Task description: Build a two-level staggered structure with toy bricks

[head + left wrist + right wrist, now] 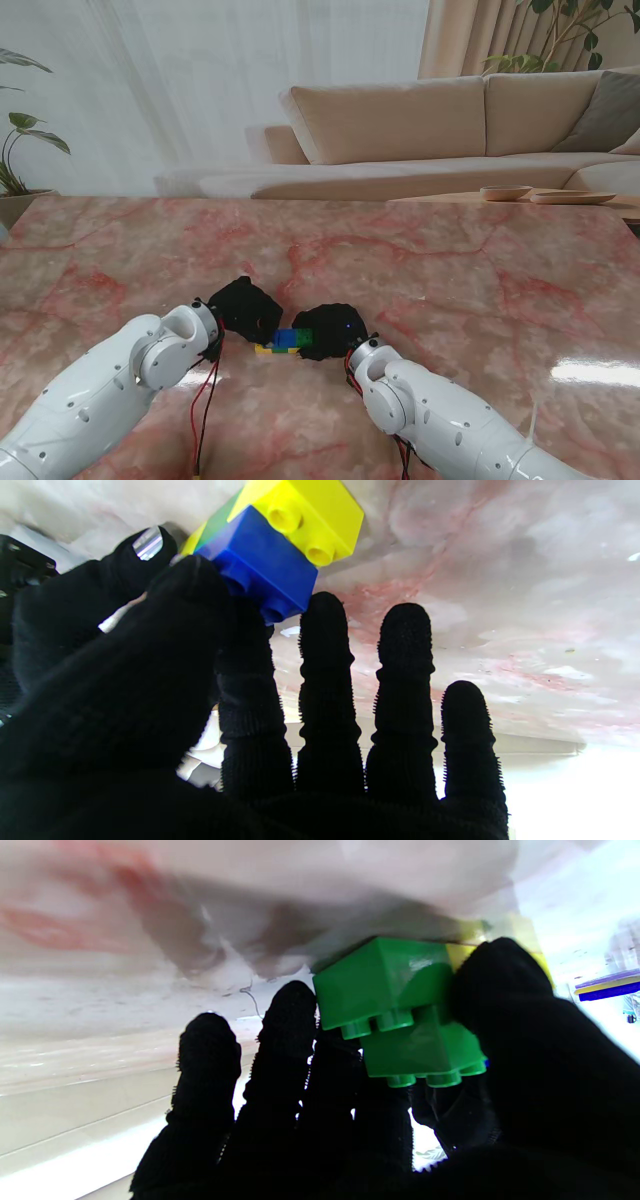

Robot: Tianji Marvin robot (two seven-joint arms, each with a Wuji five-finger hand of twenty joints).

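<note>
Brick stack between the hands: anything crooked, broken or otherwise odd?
Nothing stands out. The blue brick sits offset on the yellow brick, and the upper green brick is offset on the lower one, as a staggered build should be. No damage shows.

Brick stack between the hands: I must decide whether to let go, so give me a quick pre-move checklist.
1. Blue brick on yellow brick, offset: ok.
2. Upper green brick staggered on lower green brick: ok.
3. Studs fully seated: cannot tell.
4. Left hand touching blue brick: ok.
5. Right hand gripping green bricks: ok.
6. Stack resting on table: ok.
</note>
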